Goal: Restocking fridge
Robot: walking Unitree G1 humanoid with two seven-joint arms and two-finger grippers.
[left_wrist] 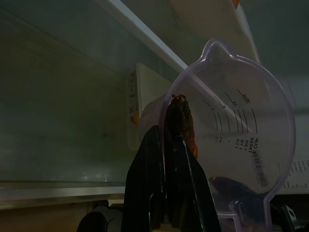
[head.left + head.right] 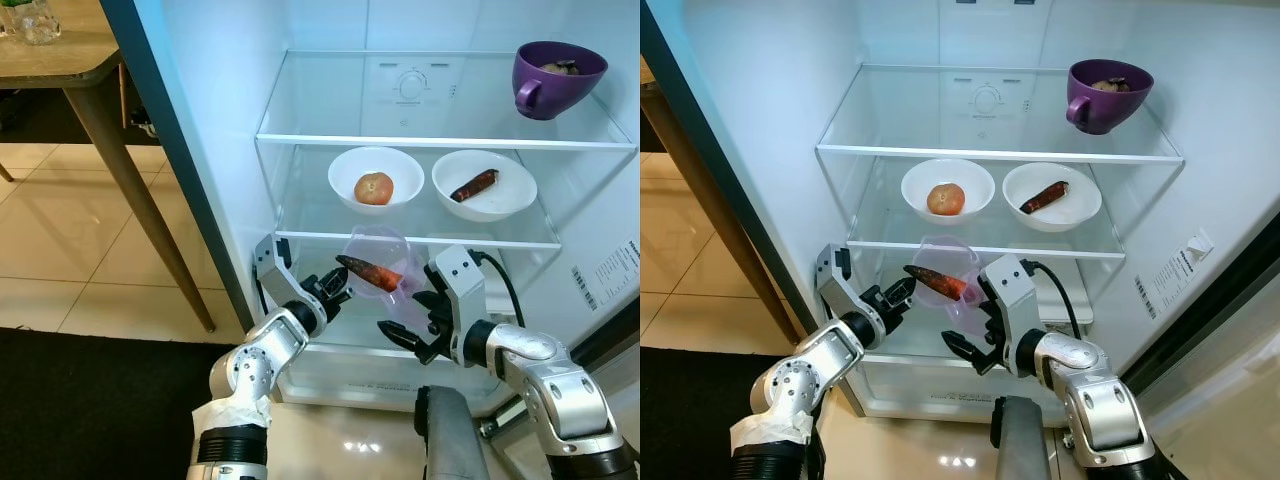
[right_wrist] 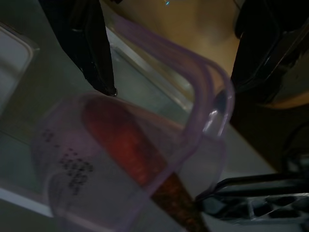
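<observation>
Inside the open fridge (image 2: 600,150), below the glass shelf (image 2: 420,238) with two white bowls (image 2: 376,178), left gripper (image 2: 336,287) clenched on the rim of the clear jug (image 2: 385,262) with a carrot in it; right gripper (image 2: 408,335) spread by its handle.

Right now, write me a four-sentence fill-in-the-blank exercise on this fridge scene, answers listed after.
1. The left gripper holds the rim of the clear measuring ____.
2. The purple bowl stands on the ____ shelf.
3. On the middle shelf sit ____ white bowls.
4. The left white bowl holds a round ____.

Missing words: cup; top; two; apple
</observation>
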